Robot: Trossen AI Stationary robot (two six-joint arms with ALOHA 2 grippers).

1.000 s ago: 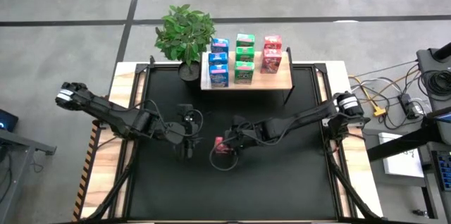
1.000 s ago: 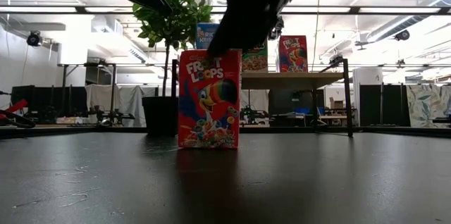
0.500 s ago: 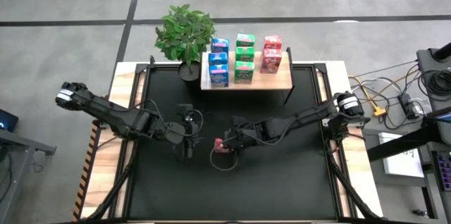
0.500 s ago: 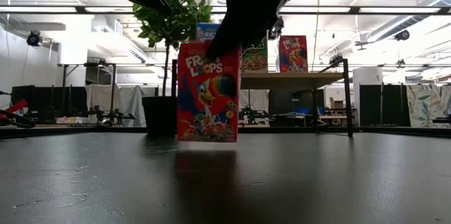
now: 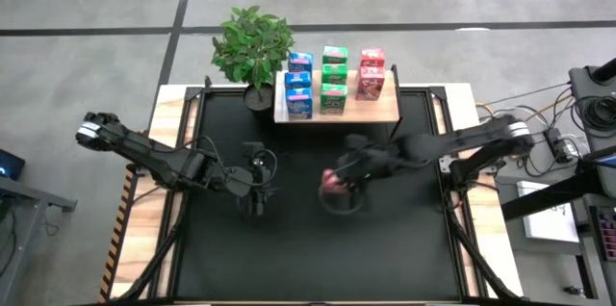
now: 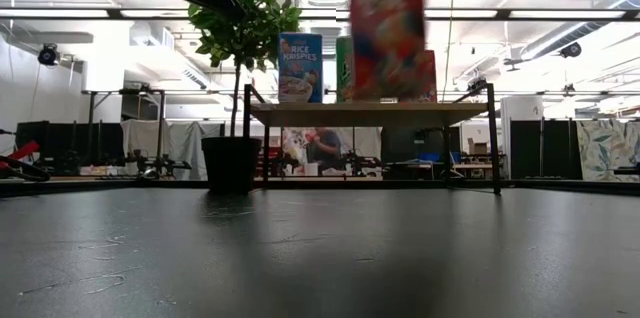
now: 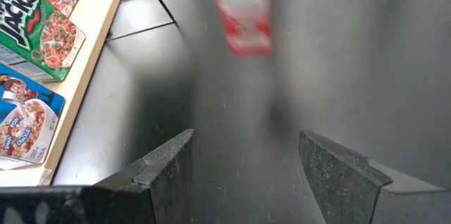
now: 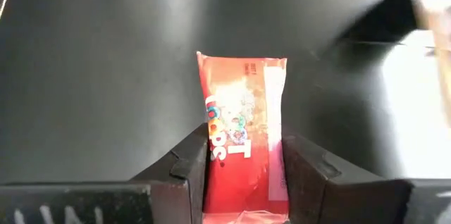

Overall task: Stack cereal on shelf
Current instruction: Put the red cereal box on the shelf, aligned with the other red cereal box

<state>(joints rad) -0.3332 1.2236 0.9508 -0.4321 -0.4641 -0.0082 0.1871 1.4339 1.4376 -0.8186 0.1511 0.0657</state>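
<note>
A red cereal box (image 8: 243, 111) sits between the fingers of my right gripper (image 8: 243, 155), which is shut on it. In the high view that gripper (image 5: 334, 182) hovers over the middle of the black mat. The low view shows the red box (image 6: 386, 33) in the air, in front of the shelf (image 6: 370, 113). The light wooden shelf (image 5: 385, 109) stands at the far edge and carries several blue, green and red boxes. My left gripper (image 5: 258, 191) waits left of centre, open (image 7: 243, 155) and touching nothing. My right gripper pinches the red box between its two fingers (image 8: 184, 160), one on each side of the box's upper end (image 8: 222, 164). In the low view the fingers come at it from above. The box is lifted clear of the mat and hangs roughly upright below them.
A leafy potted plant (image 5: 252, 46) stands by the shelf's left end. The blue boxes (image 5: 298, 85), green boxes (image 5: 334, 80) and red boxes (image 5: 372, 73) stand in three columns on the shelf. Cables and equipment lie beyond the table's right edge.
My right gripper has lifted the red box off the mat. It has carried the box up and toward the table's right and far side, nearer the shelf. The box stood on the mat a second ago and is now level with the shelf's boxes in the low view.
</note>
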